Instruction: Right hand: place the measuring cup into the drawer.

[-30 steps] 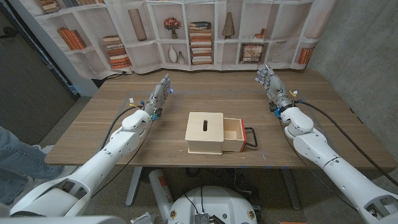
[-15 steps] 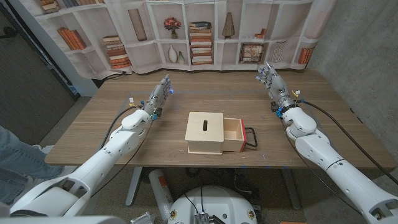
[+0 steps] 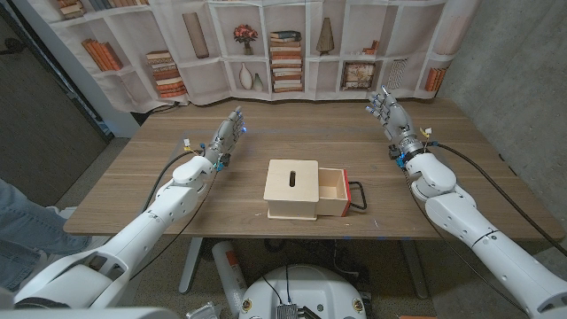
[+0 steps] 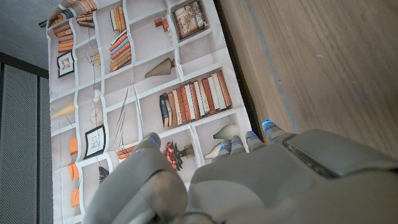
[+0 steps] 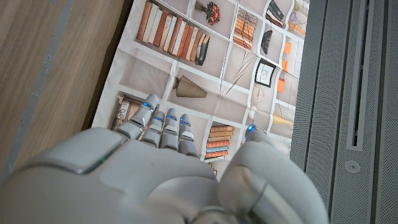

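A light wooden box (image 3: 291,188) with a slot in its top stands at the table's middle front. Its drawer (image 3: 332,190) is pulled out to the right, and a dark loop handle (image 3: 358,196) with a red edge sits on the drawer's front. The part of the drawer's inside that I see is bare. My right hand (image 3: 388,113) is raised over the table's far right, well behind the drawer, fingers straight and apart, holding nothing. My left hand (image 3: 229,135) is up at the far left of the box, also holding nothing. Both hands, the left hand (image 4: 249,180) and the right hand (image 5: 155,174), point at the backdrop.
A printed bookshelf backdrop (image 3: 283,49) hangs behind the table's (image 3: 177,190) far edge. A person's leg in jeans (image 3: 18,232) shows at the picture's left edge, off the table. A concrete wall (image 3: 518,80) stands to the right.
My right arm has drifted a little to the right. The left arm, the box and the drawer have not moved.
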Available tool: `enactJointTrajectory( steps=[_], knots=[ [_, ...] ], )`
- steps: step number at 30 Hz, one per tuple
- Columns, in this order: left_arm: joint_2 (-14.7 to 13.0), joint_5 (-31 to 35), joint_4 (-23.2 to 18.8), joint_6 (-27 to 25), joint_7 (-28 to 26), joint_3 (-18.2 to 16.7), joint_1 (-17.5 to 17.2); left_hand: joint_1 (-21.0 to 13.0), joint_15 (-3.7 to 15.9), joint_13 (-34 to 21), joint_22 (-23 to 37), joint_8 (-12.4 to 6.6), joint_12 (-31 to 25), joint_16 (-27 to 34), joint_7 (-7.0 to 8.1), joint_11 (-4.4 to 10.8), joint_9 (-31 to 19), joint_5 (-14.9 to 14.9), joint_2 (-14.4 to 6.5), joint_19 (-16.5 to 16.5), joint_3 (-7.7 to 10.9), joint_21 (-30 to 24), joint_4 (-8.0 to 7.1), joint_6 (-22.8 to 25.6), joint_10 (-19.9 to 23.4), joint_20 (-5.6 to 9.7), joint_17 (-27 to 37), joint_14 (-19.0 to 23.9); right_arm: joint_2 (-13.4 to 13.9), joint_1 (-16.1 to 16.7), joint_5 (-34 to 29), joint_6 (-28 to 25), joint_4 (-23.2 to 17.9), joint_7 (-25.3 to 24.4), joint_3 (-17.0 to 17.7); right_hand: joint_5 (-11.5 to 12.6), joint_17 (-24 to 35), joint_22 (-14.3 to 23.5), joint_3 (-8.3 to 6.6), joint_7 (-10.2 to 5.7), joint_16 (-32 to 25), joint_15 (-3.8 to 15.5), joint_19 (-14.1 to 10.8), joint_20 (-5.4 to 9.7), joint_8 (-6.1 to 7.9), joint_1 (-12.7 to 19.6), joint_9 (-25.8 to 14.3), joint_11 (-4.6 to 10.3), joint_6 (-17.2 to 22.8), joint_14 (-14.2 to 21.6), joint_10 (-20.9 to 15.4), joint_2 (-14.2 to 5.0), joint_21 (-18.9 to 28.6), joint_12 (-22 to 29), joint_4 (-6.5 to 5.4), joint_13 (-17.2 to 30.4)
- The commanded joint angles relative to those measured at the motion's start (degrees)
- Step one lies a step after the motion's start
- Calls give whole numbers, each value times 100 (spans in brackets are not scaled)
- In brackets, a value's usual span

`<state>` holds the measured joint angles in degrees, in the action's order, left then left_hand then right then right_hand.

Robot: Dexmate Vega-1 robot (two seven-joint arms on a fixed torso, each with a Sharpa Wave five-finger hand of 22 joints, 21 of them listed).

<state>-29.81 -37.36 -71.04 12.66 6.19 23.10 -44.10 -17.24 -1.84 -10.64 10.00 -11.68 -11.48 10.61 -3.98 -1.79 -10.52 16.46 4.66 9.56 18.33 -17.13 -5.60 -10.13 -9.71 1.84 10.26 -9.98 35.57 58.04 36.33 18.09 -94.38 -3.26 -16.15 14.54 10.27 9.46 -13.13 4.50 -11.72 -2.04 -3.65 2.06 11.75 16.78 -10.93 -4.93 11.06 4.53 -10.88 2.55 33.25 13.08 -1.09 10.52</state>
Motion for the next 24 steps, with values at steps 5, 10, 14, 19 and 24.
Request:
enactJointTrajectory(
  steps=[5, 10, 14, 19, 24],
  knots=[
    [21, -39, 119, 6, 149, 16, 60, -85, -26, -18, 27, -15, -32, 34, -12, 9, -30, 15, -4, 624, 0, 28, 47, 43, -11, 27, 19, -324, 143, 296, -23, 145, -242, 25, 152, -33, 26, 32, -15, 10, -16, 7, -70, 65, -7, 46, -13, 10, 51, 78, -48, -31, -24, 40, 59, 18],
    [-6, -28, 107, -27, 158, 23, 68, -95, -25, -17, 27, -13, -33, 33, -14, 10, -30, 13, -9, 628, 0, 37, 53, 43, -7, 20, 19, -323, 210, 418, -58, 200, -306, 6, 224, -40, 25, 32, -17, 4, -14, 18, -84, 65, -8, 58, -13, 20, 55, 88, -49, -34, -36, 37, 68, 19],
    [-47, -16, 53, -92, 129, 23, 63, -104, -23, -16, 28, -15, -37, 35, -11, 8, -31, 12, -14, 625, 1, 44, 57, 56, 4, 20, 19, -317, 231, 501, 32, 229, -329, 50, 289, -46, 26, 33, -21, 1, -14, 20, -100, 70, -8, 67, -13, 27, 60, 100, -55, -43, -44, 36, 74, 19],
    [-77, -1, 20, -126, 137, 33, 69, -116, -21, -16, 28, -16, -39, 35, -12, 7, -31, 11, -20, 620, 1, 52, 63, 64, 12, 20, 19, -311, 264, 579, 58, 226, -349, 36, 350, -54, 24, 33, -31, -4, -11, 22, -131, 76, -9, 92, -12, 25, 64, 113, -62, -58, -54, 34, 88, 19],
    [-78, -3, 9, -129, 138, 33, 65, -126, -24, -15, 29, -14, -38, 36, -10, 11, -31, 9, -25, 610, -1, 58, 69, 68, 13, 22, 19, -305, 292, 630, 23, 273, -344, 41, 390, -62, 24, 33, -36, -8, -11, 29, -144, 72, -9, 108, -12, 31, 69, 129, -72, -66, -67, 34, 100, 19]
  ],
)
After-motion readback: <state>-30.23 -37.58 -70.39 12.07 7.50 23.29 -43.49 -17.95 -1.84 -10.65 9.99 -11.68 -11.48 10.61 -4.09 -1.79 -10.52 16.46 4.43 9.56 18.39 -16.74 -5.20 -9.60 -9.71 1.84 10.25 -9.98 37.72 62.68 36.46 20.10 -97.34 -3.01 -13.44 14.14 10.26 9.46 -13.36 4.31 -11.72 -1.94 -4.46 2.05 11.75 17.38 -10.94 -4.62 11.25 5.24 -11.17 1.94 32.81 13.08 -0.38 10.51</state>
